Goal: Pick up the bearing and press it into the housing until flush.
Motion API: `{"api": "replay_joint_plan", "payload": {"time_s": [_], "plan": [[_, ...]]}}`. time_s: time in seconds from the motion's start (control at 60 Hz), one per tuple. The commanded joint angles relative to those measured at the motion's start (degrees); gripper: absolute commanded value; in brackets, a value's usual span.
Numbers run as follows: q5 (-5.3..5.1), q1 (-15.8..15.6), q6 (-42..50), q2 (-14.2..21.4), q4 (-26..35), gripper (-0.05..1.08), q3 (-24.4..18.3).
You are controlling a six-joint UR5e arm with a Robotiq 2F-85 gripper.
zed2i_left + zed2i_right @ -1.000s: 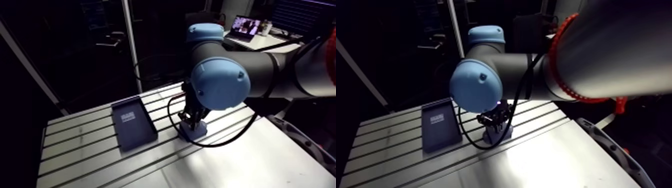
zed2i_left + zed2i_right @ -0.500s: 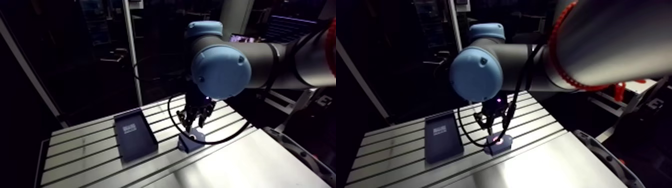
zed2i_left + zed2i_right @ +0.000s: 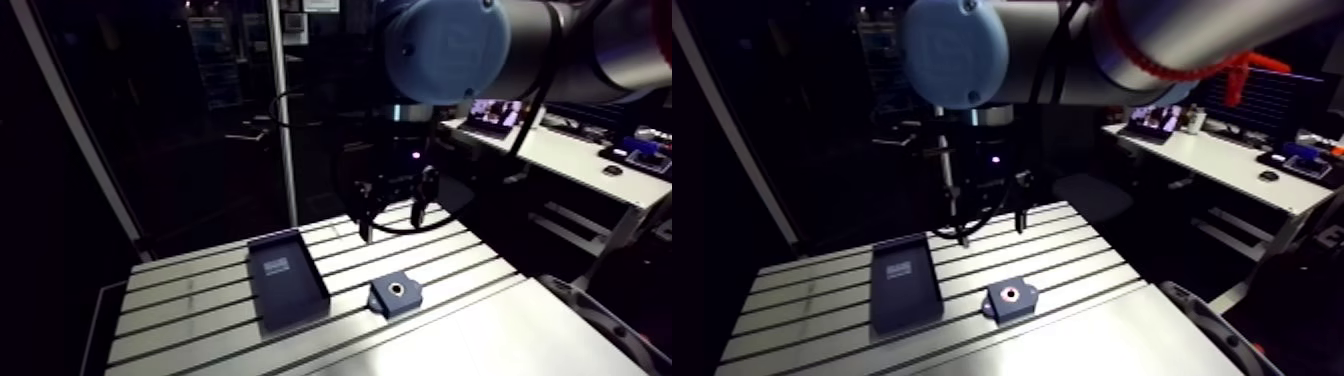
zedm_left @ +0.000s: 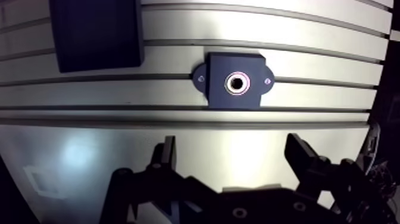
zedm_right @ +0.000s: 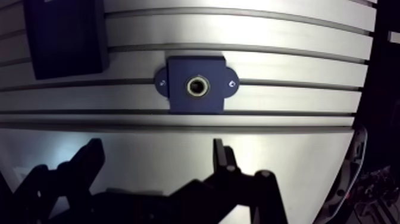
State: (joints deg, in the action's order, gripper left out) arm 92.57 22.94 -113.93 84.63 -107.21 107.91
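A dark blue housing [image 3: 393,293] with two mounting ears lies flat on the slotted table [image 3: 190,300]. In the wrist view a shiny ring, the bearing [image 4: 237,82], sits in the housing's [image 4: 235,98] centre bore. My gripper [image 3: 392,215] hangs well above the table, over the front of the housing and apart from it. In the wrist view the gripper [image 4: 232,143] is open, its two fingers [image 4: 166,156] spread wide with nothing between them, and the housing lies ahead of them.
A dark rectangular tray [image 3: 285,278] lies on the table beside the housing, a short gap away. The table's smooth plate [image 4: 77,155] lies under the gripper.
Earlier the gripper was down on the housing with its fingers together. It has since opened and risen clear of the housing, which stays on the table. The arm view shifted with the arm.
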Motion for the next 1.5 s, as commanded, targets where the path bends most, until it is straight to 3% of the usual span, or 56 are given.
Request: {"api": "replay_joint_plan", "payload": {"time_s": [0.017, 0.267, 0.65, 0.8, 0.883, 1.05, 1.2, 1.5], "plan": [[-0.06, -2.76, 4.44, 0.23, 7.21, 0.01, -5.63], [0.01, -5.25, 7.75, 0.05, 12.94, 0.01, -11.27], [0.02, -9.70, 10.17, 0.14, 14.18, 0.01, -16.40], [-0.48, -10.79, 10.26, 0.14, 15.22, 0.01, -17.83], [-1.42, -11.55, 10.59, 0.39, 15.23, 0.01, -18.29], [-1.98, -12.80, 11.37, 1.59, 15.23, 0.01, -19.00], [-3.20, -13.36, 11.49, 2.48, 15.15, 0.01, -18.86], [-3.07, -14.56, 12.85, 2.69, 15.15, 0.01, -18.84]]}}
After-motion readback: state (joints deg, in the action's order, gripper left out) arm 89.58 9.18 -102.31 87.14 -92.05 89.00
